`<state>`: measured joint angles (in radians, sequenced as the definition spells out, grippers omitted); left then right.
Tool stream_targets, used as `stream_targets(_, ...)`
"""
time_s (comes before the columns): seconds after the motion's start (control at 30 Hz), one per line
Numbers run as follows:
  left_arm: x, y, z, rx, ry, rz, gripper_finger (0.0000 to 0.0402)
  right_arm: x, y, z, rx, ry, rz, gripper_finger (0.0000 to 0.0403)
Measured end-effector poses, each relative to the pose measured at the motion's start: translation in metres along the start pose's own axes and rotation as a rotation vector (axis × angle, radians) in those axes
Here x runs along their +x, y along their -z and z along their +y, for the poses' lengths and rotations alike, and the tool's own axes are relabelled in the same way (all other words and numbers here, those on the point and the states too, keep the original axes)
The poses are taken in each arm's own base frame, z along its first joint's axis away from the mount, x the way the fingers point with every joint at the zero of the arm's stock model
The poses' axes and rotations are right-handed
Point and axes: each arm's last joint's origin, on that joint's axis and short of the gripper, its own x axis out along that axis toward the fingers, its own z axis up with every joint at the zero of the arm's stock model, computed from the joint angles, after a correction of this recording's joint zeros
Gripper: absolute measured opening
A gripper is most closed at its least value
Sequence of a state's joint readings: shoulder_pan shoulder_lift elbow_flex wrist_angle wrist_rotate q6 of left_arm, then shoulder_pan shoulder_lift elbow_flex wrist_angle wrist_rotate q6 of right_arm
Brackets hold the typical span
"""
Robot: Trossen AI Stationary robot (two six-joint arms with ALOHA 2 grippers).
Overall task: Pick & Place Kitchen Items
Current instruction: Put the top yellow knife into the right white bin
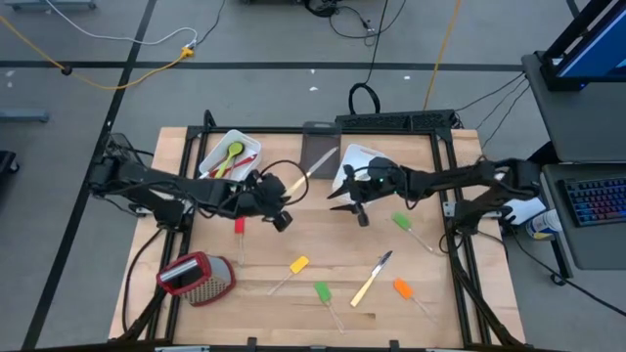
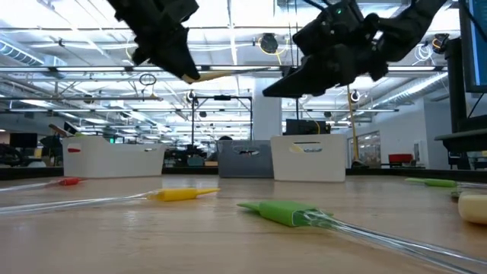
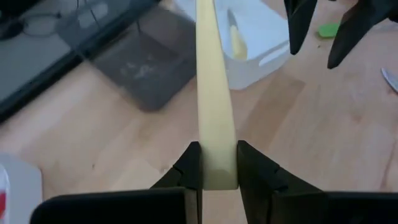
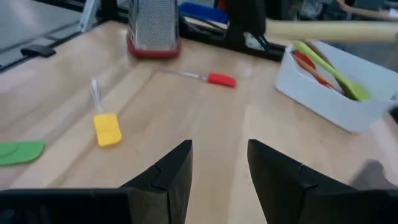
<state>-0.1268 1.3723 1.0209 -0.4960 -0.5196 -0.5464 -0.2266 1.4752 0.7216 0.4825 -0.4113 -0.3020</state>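
Left gripper (image 3: pixel 217 165) hangs above mid-worktop, fingers pinching the pale handle of a knife (image 3: pixel 214 93), blade aimed at the far-edge tubs, presumably for dropping in. Right gripper (image 4: pixel 217 165) waits opposite, fingers spread, empty. Spatulas lie near the front edge.

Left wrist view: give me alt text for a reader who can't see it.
The left gripper is shut on a pale utensil handle pointing toward a dark tub and a white tub. The right gripper's fingers hang beyond, above the wooden table.
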Motion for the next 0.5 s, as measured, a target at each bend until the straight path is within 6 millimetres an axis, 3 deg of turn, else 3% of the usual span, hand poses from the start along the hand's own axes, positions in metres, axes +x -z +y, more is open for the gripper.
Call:
stream_targets(0.3,-0.006,-0.055,-0.001,0.149,-0.006,-0.094,0.0056,-0.032,-0.010,0.020,0.044,0.027,0.133,0.0146)
stream_targets(0.5,0.013,-0.083,-0.004,0.268,-0.026,-0.057,0.0056,-0.057,-0.001,0.043,0.074,0.051,0.099,0.0146)
